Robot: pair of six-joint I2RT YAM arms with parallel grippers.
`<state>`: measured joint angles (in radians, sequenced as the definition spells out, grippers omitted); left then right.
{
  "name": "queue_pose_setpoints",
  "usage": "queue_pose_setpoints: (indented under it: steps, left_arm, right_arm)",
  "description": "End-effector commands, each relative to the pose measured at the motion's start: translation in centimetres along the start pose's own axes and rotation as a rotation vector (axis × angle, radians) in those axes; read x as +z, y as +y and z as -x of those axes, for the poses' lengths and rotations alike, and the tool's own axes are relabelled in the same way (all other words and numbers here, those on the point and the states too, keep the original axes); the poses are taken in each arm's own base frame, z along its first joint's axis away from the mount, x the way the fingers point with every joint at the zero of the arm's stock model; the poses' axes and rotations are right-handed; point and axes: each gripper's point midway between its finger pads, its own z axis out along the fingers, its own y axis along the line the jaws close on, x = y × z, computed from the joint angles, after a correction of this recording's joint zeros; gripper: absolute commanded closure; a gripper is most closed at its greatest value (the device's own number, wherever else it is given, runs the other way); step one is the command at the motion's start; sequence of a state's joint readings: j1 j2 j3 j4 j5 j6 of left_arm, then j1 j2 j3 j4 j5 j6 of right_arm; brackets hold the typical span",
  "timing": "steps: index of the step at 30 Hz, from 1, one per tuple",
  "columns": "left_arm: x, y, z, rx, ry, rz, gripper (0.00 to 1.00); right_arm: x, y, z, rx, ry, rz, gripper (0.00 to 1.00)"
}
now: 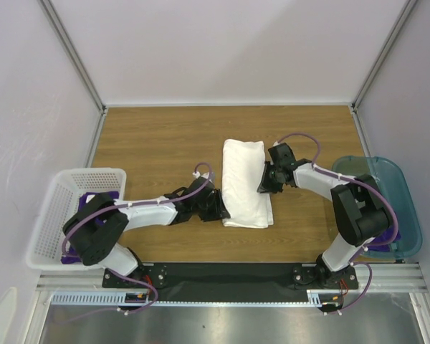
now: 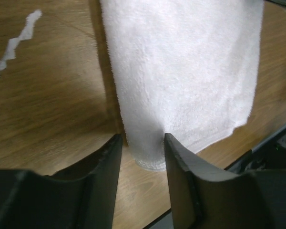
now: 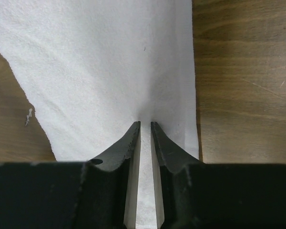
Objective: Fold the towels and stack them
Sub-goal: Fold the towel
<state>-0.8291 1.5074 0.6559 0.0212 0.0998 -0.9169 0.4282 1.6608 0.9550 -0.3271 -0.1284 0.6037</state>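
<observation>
The left gripper is spread around a near corner of the white towel; the right gripper is nearly shut above its right side. The purple towels are half hidden in the basket.

The left arm, at the lower left of the overhead view, and the right arm, at centre right, look alike. Each has smooth white link shells set between bulky black joint housings, and a lavender cable runs along each (in loose loops, tied on with small white fasteners). Both stand on a black base plate along the bottom edge, with small boards and coloured wiring by each foot. In the wrist views, the left gripper and right gripper have matte black fingers tapering to thin tips. The right one's inner faces are paler.
</observation>
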Motion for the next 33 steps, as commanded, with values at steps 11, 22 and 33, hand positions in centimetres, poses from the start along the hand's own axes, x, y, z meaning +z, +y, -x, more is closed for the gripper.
queue_pose_setpoints:
  steps: [11, 22, 33]
  left_arm:
    - [-0.7, 3.2, 5.1, 0.197, -0.028, 0.287, 1.0]
    - [-2.7, 7.0, 13.7, 0.733, 0.086, 0.453, 1.0]
    - [-2.6, 7.3, 22.3, 0.887, 0.138, 0.452, 0.53]
  right_arm:
    - [-1.0, -0.7, 0.5, 0.057, -0.029, -0.054, 0.82]
    - [-6.7, 0.1, 4.4, 0.077, -0.15, -0.022, 0.76]
    - [-3.7, 3.0, 18.7, -0.211, -0.291, -0.017, 0.69]
